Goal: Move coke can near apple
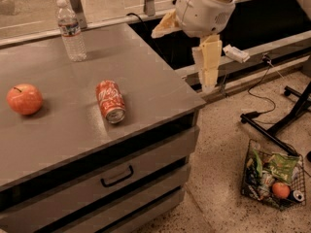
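The coke can [110,101] lay on its side near the middle of the table [146,67], somewhat closer to the front edge than to the far one. Its silver end pointed toward the front edge and its white lettering faced up. Nothing touched it.

The apple [24,99] sat toward the table's left edge, about level with the can and well apart from it, with bare tabletop between the two. Its short dark stem stood at the top. A clear water bottle [71,31] with a white cap stood upright near the far edge, behind both the can and the apple.

The tool [181,62] hung in the air off the table's right edge, past the far right corner and well away from the can. It sat beneath the arm's rounded white wrist housing [204,6]. Its cream fingers [209,64] appeared spread wide, one hanging straight down and the other jutting out to the left toward the table, and it had hold of nothing.

Below the tabletop, the front of the table showed drawers, one with a dark handle [116,176]. On the speckled floor to the right stood a wire basket [249,176] holding packets and a small orange-red fruit [281,190]. Behind the basket lay the black legs of a stand [272,127] and a loose cable [262,98].
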Controlling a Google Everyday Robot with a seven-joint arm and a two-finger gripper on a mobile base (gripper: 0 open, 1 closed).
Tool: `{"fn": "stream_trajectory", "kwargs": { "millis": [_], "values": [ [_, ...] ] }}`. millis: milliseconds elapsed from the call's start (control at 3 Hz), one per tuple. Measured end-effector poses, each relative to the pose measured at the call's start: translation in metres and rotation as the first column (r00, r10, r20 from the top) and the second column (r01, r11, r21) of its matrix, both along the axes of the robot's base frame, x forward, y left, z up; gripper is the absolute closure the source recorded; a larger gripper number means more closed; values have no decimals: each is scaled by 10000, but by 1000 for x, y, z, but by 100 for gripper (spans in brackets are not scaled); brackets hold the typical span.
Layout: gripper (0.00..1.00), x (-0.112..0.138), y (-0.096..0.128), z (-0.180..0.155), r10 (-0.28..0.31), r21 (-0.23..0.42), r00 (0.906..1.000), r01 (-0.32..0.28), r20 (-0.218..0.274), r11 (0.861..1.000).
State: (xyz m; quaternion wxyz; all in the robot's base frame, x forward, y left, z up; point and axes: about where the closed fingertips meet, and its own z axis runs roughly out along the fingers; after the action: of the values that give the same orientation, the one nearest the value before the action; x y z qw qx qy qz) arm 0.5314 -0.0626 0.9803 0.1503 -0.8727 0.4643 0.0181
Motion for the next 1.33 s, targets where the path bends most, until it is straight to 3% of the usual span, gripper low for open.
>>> {"fn": "stream_trajectory", "kwargs": {
  "millis": [333,667,1333],
  "values": [
    [0,-6,31,-18,1648,-155,9863,-1649,-81,9862],
    [0,-12,59,-43,2683,-275,9633,-2682,7,9630],
    [0,-8,63,-43,2670,-197,9635,-2666,192,9636]
  ]
}}
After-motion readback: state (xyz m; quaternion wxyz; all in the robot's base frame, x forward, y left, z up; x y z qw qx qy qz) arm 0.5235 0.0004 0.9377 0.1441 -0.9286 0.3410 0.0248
